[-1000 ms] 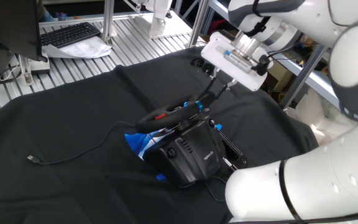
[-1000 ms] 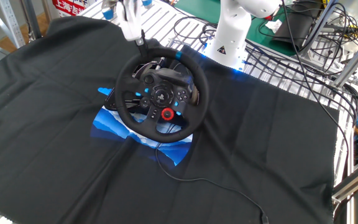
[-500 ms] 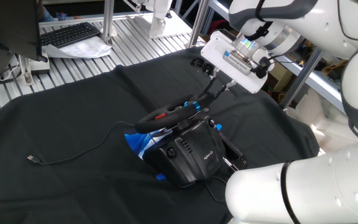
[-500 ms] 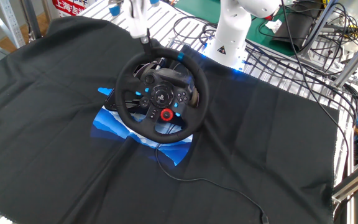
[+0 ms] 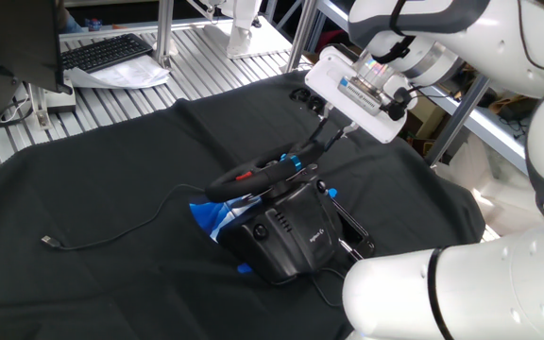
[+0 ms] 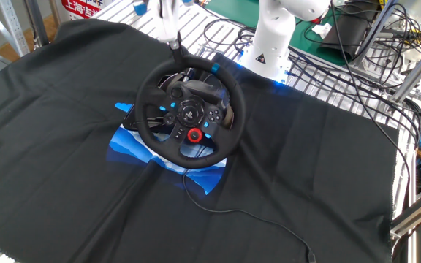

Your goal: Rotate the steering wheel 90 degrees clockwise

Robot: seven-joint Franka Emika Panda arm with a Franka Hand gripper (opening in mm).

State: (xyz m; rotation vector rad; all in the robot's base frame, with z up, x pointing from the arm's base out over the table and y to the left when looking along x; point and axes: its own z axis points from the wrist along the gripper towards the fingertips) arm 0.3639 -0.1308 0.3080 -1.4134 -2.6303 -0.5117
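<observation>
The gripper (image 5: 302,157) pinches the far rim of the steering wheel (image 6: 190,113), near its blue stripe, a hold that offers leverage for turning the wheel clockwise.

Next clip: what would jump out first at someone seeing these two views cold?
The black round steering wheel with red and blue hub buttons, sitting mid-table on the black cloth, draws the eye first. Next is the white gripper, its dark fingers at the rim's far edge. A thin black cable trails across the cloth.
</observation>
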